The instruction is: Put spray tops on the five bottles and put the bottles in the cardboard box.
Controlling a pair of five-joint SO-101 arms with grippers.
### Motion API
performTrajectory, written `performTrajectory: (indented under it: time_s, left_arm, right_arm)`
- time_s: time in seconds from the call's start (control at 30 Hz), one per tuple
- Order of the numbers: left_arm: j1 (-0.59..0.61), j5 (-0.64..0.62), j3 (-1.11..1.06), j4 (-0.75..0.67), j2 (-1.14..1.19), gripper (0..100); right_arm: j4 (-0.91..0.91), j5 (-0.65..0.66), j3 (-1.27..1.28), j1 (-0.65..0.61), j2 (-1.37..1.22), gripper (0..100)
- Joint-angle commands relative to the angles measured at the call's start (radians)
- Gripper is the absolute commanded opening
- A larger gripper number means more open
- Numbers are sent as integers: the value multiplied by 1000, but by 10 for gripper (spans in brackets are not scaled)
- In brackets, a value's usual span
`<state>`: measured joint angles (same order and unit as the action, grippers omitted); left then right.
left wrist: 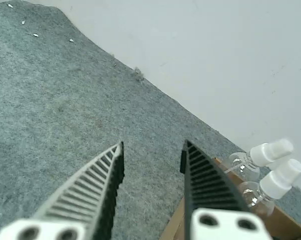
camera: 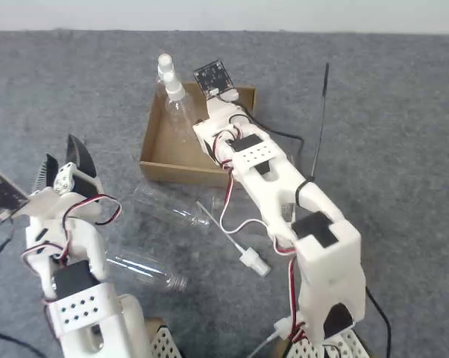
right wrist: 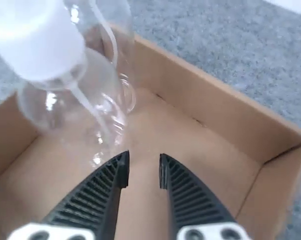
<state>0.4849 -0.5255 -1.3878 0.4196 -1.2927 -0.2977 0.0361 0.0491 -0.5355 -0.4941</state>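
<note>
The white, boxy right arm (camera: pixel 321 253) rises from the near edge of the table (camera: pixel 403 112), a grey, carpet-like surface. It stretches toward the shallow brown cardboard box (camera: pixel 176 173) at the middle of the far side. Its right gripper (right wrist: pixel 143 162) hangs inside the box over the floor, black ribbed fingers a little apart with nothing between them.

Just beside it, in the box's far left corner, stand two clear plastic bottles with white spray tops (camera: pixel 176 101), upright and close together. Tucked into that corner, they likely leave floor for the others.

Between the box and the near edge, two uncapped clear bottles (camera: pixel 168 205) lie on their sides. Near them is a loose white spray top with a thin dip tube (camera: pixel 253 261), seemingly within either arm's reach.

Toward the middle of the left side the left gripper (camera: pixel 60 153) is raised off the table, partly open and empty. It points at the far edge and is probably parked clear of the work. Capping one of the lying bottles looks like the next step.
</note>
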Motion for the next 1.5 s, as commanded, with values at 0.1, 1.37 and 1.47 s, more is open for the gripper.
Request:
performTrajectory:
  time_s: [0.1, 1.37, 1.47]
  left_arm:
    - [2, 11, 12, -37, -14, 177]
    - [44, 61, -10, -31, -14, 175]
    - [44, 64, -21, -35, -14, 175]
  right_arm:
    - [35, 14, -143, 4, -64, 44]
    - [-550, 21, -153, -2, 321, 48]
    - [-647, 21, -152, -2, 386, 48]
